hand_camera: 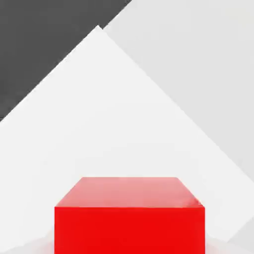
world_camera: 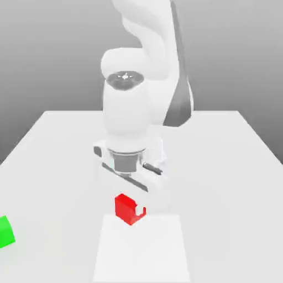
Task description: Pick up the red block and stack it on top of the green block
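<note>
The red block is held between the fingers of my gripper, just under the white hand near the table's middle front. One white fingertip presses against the block's side toward the exterior view's right. In the hand view the red block looms very close and no fingers show. The green block rests on the table at the exterior view's far left edge, partly cut off and well apart from the gripper.
The white table stretches around the arm's base. A lighter rectangular patch lies on the table just in front of the red block. Nothing else stands on the table.
</note>
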Robot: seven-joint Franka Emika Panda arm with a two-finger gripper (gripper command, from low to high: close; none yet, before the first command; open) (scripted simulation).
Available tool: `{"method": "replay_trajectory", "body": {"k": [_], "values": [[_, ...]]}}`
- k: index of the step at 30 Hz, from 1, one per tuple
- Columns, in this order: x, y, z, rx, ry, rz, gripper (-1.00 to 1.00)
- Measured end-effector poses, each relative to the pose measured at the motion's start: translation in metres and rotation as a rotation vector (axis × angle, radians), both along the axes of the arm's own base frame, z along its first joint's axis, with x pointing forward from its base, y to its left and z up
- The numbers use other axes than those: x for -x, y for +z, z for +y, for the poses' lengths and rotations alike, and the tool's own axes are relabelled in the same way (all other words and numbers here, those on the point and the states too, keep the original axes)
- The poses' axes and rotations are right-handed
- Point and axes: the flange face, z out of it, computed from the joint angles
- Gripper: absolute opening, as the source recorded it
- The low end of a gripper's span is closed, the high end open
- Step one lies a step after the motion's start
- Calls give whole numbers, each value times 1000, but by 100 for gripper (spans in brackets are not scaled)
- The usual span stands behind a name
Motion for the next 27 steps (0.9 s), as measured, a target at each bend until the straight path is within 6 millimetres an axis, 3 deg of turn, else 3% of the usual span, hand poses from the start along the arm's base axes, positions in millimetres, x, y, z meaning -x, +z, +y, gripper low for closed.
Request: {"method": "replay_trajectory", "body": {"k": [8, 16, 18, 21, 22, 27], "values": [[-16, 20, -119, -32, -493, -8, -100], [9, 20, -243, -8, -971, 29, -100], [19, 13, -269, 5, -1068, 40, -100], [23, -23, -278, 10, -1100, 43, -100], [23, -38, -278, 10, -1101, 44, 100], [23, -38, -278, 10, -1101, 44, 100]]}}
